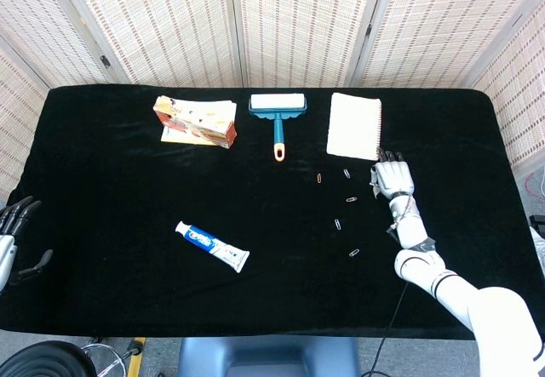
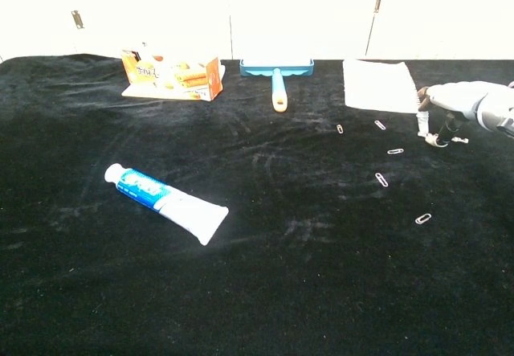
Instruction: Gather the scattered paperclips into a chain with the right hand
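Head and chest views of a black-clothed table [image 1: 128, 292]. My right hand [image 1: 392, 179] lies at centre right of the head view, palm down just below the lower right corner of the white spiral notepad [image 1: 354, 125], fingers pointing toward the top of the frame; in the chest view it enters from the right edge [image 2: 450, 107] with fingertips lowered to the cloth. Whether anything is pinched beneath them cannot be told; the fingers appear loosely extended and nothing is visibly held.

Five paperclips lie scattered to the left of that hand, all separate and none linked: an orange paperclip [image 1: 318, 177] furthest left; a second paperclip [image 1: 347, 173] nearest the notepad; a third paperclip [image 1: 351, 199] beside the hand; a fourth paperclip [image 1: 338, 224] lower; and a fifth paperclip [image 1: 353, 253] lowest in the frame.

My left hand [image 1: 15, 239] hangs at the lower left edge of the head view, off the table, fingers apart and empty.

Along the upper part of the table: a snack box [image 1: 195, 121], and a blue lint roller [image 1: 278, 113] with an orange handle tip. A toothpaste tube [image 1: 211, 247] lies lower left of centre.
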You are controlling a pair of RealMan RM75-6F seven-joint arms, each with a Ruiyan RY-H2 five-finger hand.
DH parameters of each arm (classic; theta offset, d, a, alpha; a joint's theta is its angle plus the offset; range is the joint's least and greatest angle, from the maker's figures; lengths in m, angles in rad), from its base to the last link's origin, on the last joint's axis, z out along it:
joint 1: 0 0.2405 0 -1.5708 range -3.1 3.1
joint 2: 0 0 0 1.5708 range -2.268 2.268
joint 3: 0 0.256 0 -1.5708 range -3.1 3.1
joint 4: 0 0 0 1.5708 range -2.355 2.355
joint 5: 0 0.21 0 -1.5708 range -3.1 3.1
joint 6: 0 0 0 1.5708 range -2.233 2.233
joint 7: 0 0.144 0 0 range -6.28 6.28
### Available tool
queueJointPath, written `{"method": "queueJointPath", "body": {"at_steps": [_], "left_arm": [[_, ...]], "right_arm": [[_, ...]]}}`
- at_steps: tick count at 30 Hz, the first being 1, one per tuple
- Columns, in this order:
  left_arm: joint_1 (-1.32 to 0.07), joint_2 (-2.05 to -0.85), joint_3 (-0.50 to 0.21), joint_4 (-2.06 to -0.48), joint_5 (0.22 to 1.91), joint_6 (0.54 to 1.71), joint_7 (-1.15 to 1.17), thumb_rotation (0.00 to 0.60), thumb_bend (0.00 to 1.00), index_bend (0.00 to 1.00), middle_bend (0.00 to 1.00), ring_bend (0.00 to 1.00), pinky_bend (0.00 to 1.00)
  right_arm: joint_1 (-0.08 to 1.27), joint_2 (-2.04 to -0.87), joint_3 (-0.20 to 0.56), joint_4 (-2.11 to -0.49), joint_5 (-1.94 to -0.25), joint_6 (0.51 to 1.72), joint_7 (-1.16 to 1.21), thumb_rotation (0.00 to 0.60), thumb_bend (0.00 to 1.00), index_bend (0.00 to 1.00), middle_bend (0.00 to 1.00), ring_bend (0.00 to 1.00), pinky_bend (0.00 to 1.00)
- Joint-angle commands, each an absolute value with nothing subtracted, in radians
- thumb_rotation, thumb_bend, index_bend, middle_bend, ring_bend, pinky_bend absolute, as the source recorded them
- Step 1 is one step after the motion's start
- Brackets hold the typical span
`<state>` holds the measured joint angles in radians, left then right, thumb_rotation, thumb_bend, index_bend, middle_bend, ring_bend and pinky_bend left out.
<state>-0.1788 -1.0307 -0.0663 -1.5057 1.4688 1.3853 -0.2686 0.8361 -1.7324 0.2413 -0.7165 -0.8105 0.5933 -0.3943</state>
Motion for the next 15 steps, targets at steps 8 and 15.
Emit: {"method": "queueJointPath", "body": {"at_steps": [8, 15], "left_arm": [[-0.178, -1.032, -0.066, -1.504, 1.473, 1.390, -0.270, 0.600, 0.41, 0.00, 0.06, 0.07, 0.08], [-0.179, -1.034, -0.066, -1.503, 1.477, 1.390, -0.270, 0.600, 0.41, 0.00, 0.06, 0.07, 0.08]], "right_arm": [[0.818, -1.711, 0.251, -0.763, -0.862, 0.660, -0.348, 0.600, 0.59, 0.82, 0.03, 0.03, 0.00], [0.799, -1.694, 0.252, -0.788, -0.910, 0.721, -0.321, 0.600, 0.61, 0.93, 0.11, 0.08, 0.00]]}}
